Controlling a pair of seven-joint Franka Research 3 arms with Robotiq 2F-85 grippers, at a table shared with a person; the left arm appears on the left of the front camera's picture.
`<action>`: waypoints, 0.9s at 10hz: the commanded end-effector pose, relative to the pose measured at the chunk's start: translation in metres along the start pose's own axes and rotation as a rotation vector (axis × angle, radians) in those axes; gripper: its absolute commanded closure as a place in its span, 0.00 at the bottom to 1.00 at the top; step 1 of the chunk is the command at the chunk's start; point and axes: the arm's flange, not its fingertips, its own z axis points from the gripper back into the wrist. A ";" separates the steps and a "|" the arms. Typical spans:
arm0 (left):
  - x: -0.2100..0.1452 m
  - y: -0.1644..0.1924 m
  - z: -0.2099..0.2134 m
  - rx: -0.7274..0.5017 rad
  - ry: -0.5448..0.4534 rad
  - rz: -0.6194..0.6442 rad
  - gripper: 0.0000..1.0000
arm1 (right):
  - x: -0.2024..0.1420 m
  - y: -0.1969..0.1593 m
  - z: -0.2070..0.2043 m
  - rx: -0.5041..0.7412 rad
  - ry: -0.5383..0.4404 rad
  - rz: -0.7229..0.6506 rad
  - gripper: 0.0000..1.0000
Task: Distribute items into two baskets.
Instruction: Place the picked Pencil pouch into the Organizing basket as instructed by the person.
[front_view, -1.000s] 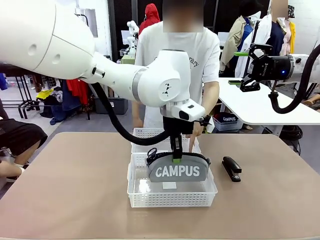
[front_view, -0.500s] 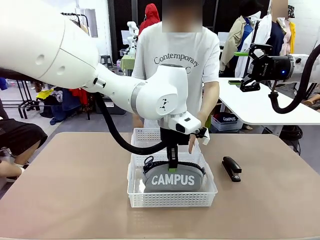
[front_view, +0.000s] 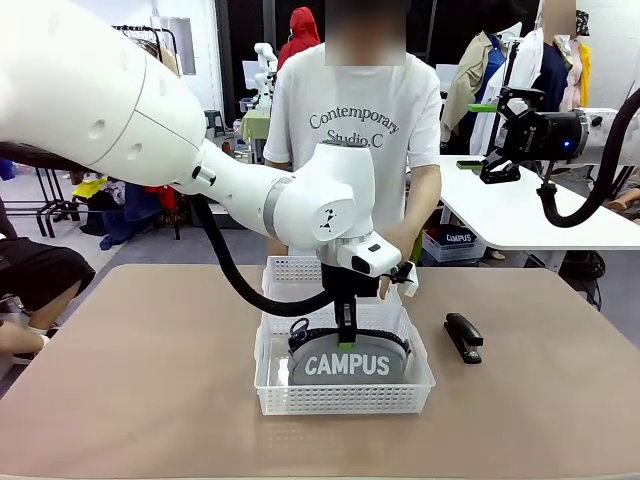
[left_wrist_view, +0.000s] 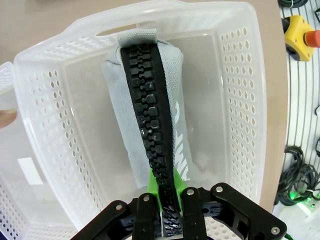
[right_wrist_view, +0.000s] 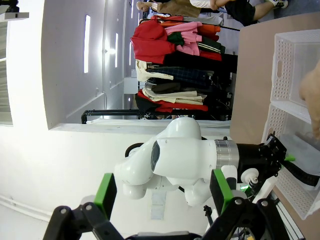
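Tan table: left gripper clamped the pouch by its zip, pouch beyond its fingertips inside the basket. Fingers of the right gripper stood wide.

Grey fabric zip pouch with white "CAMPUS" lettering gripped inside the nearer white lattice plastic basket

The left hand pinches the pouch's top zip edge, and the pouch stands upright in the basket. A matching second basket sits right behind the first. A small black stapler lies on the tan desk to the right. The right hand hangs high, jaws apart.
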 end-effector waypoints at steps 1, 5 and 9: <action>-0.003 -0.004 0.001 0.006 -0.003 0.029 1.00 | 0.000 0.002 0.000 0.000 -0.001 0.004 0.00; -0.003 -0.003 0.005 -0.005 0.001 0.025 0.38 | 0.000 0.002 0.000 0.000 -0.001 0.004 0.00; -0.002 -0.006 0.016 0.005 -0.011 0.059 0.00 | 0.000 0.002 0.000 0.000 -0.001 0.004 0.00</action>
